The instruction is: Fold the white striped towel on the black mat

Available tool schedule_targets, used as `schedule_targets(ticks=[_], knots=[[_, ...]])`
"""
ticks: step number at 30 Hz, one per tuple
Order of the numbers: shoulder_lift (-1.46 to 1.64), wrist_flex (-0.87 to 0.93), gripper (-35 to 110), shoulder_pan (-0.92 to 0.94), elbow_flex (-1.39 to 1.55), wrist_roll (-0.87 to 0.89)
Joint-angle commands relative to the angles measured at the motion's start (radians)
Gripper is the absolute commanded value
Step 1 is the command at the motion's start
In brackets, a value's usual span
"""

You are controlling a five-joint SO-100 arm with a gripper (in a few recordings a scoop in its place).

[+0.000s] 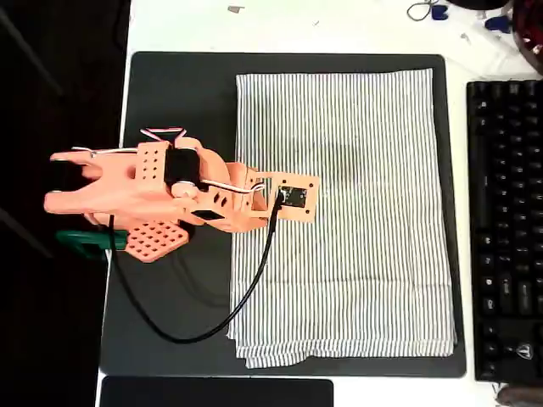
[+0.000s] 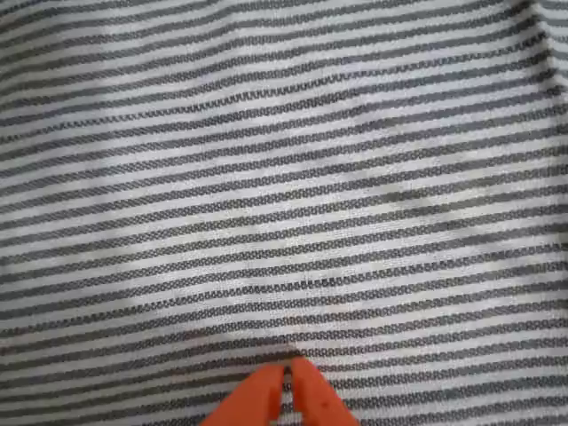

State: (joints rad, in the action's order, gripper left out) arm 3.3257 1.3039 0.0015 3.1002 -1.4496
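There is one white striped towel (image 1: 356,220), and it lies under and to the right of the gripper (image 2: 286,383) in the overhead view. One black mat (image 1: 182,93) lies under the towel. There is one orange arm with one gripper, and its two fingertips (image 2: 266,395) meet at a point in the wrist view. Far to the gripper's right is one black keyboard (image 1: 506,229). Below the gripper, at the picture's bottom edge, is one more black slab (image 1: 216,393), maybe a second small mat.

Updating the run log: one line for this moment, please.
gripper: shut, over towel | white striped towel: flat on black mat | fold: not yet
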Motion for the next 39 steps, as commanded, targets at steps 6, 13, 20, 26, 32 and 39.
schedule_targets(ticks=[6, 13, 20, 26, 32, 39], knots=[[0.0, 0.003, 2, -0.008, 0.015, -0.006], [0.006, 0.002, 0, -0.037, 0.015, 0.037], [-0.009, -0.002, 0, -0.038, 0.005, -0.002], [-0.137, 0.023, 0, -0.063, -0.117, -0.018], [-0.267, 0.018, 0, -0.124, -0.218, 0.018], [-0.482, -0.023, 1, -0.27, -0.391, 0.144]])
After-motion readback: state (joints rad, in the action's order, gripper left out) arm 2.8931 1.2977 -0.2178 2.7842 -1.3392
